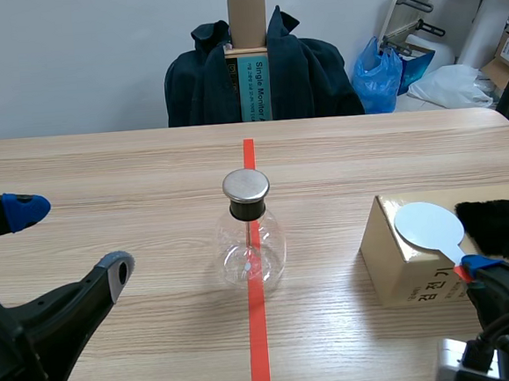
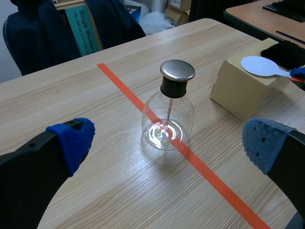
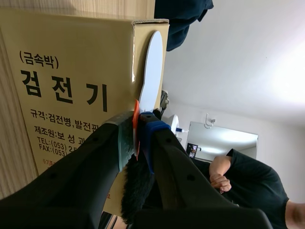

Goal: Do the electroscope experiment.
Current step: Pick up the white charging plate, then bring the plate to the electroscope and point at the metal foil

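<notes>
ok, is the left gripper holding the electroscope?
No, the left gripper is open, its fingers wide apart, and the electroscope stands untouched beyond them.

My left gripper (image 1: 71,238) sits wide open near the glass electroscope (image 1: 250,235) on the red tape (image 1: 260,349); my right gripper (image 1: 476,269) pinches the white paddle (image 1: 428,225) lying on the cardboard box (image 1: 393,268).

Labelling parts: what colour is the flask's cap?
Silver cap over a black collar; clearest in left wrist view.

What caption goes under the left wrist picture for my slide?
Open left gripper faces the flask on the red tape; a box and white paddle sit beside it.
</notes>
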